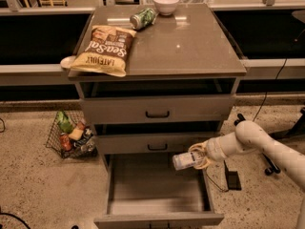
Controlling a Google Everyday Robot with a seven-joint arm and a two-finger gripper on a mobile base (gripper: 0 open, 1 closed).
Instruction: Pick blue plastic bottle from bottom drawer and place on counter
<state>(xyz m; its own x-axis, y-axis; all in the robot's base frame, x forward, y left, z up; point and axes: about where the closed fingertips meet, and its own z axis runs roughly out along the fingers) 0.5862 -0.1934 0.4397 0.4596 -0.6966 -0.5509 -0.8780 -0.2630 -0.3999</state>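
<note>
The blue plastic bottle (183,161) is a small clear bottle with a light label, held sideways in my gripper (196,157). The gripper is shut on it, above the right side of the open bottom drawer (152,187), just below the middle drawer's front. My white arm (248,142) reaches in from the right. The drawer's flat grey inside shows nothing else in it. The counter (190,46) is the glossy grey-brown top of the cabinet, well above the gripper.
On the counter lie a chip bag (105,49) at the left, a green can (143,18) on its side and a white bowl (166,4) at the back. A wire basket (71,135) of snacks stands on the floor left of the cabinet.
</note>
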